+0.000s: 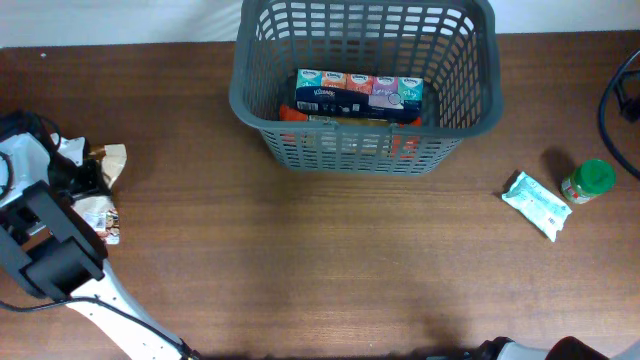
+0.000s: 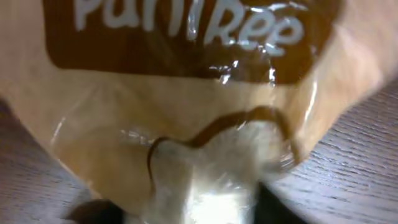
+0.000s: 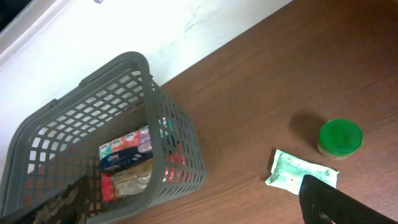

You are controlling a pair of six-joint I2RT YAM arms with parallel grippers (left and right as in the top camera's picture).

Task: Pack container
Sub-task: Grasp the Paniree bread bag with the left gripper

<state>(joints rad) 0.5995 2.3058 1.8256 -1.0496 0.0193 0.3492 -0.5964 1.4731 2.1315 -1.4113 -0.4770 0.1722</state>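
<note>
Hovering low at the table's left edge, the left gripper (image 1: 88, 178) sits over a snack packet. Its wrist camera is filled by a tan plastic packet (image 2: 186, 124) with a brown label and white lettering. The fingers are not visible there, so I cannot tell whether the partly closed jaws have hold of the packet.

The overhead view shows the tan packet (image 1: 113, 162) just right of the gripper. The packet's other end, with red print (image 1: 100, 218), lies nearer the camera, partly under the left arm (image 1: 55, 255).

The right gripper (image 3: 186, 190) has its fingers spread wide at the two lower corners of its wrist view, with nothing between them. In the overhead view that arm only shows at the bottom edge.

The container (image 1: 340, 152), a dark grey lattice basket, stands upright at the far middle of the table (image 1: 320, 260), close to the white wall. Inside lies a multi-pack of tissues (image 1: 360, 93), flat and lengthwise. Something orange-red (image 1: 405, 146) shows beneath it through the slots.

Well to the right of the basket lies a white-and-green packet (image 1: 537, 203). A green-lidded jar (image 1: 588, 181) stands upright just beside it, on its far right. A black cable (image 1: 610, 100) loops in at the right edge.

The bare wood between the snack packet and the basket carries no object.
</note>
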